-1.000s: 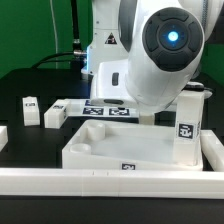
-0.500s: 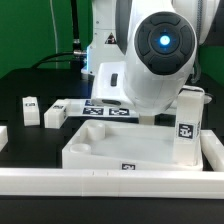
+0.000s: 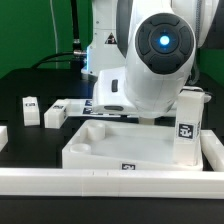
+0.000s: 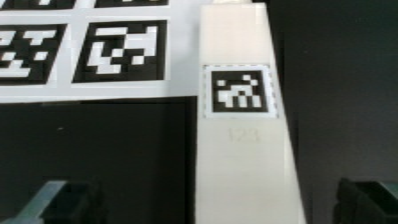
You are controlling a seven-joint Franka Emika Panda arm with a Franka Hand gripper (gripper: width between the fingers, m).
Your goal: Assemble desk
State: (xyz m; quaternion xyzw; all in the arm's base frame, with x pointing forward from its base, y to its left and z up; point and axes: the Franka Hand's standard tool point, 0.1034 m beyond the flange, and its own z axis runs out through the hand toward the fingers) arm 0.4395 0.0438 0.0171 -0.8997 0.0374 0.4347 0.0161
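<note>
End effector (image 4: 210,200) hung spread, straddling a leg (image 4: 237,150) that lay on the black tabletop (image 4: 107,150) just beside the marker board (image 4: 89,50). Seemingly a leg pick-up: next, lowering squarely, closing, then carrying it to the tray (image 3: 100,150).

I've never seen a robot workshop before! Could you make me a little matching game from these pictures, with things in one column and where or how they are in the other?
Things:
1. tray
2. tall leg
3. arm's round light
4. marker board

Descriptions:
A. glowing blue
B. lying flat, printed with black-and-white square tags
C. standing upright at the exterior view's right
D. white tray shape, in the middle near the front

Pairs: 1-D, 2-C, 3-A, 4-B
</note>
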